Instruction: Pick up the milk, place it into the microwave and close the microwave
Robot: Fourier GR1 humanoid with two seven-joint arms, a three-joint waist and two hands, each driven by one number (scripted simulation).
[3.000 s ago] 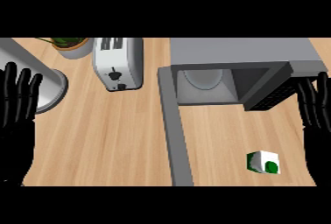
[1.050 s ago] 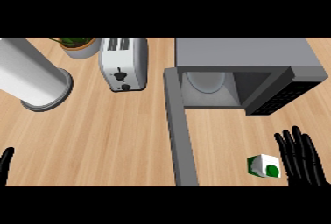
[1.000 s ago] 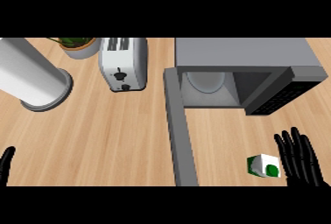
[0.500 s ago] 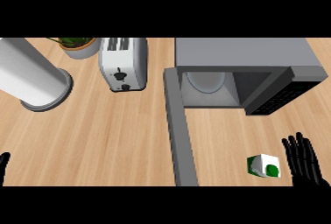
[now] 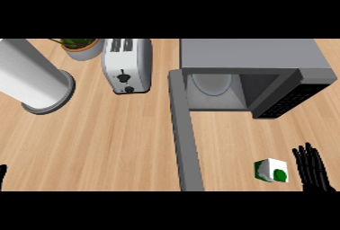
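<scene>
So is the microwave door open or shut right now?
Open. The door stands swung out from the microwave, and the round plate inside its cavity is in plain sight.

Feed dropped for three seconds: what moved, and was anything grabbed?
Both hands lowered from the view's sides toward its bottom edge. The right hand is now low, open, just right of the milk; the left hand barely shows at the lower left edge. Nothing grasped. The milk, toaster and open microwave stayed put.
</scene>
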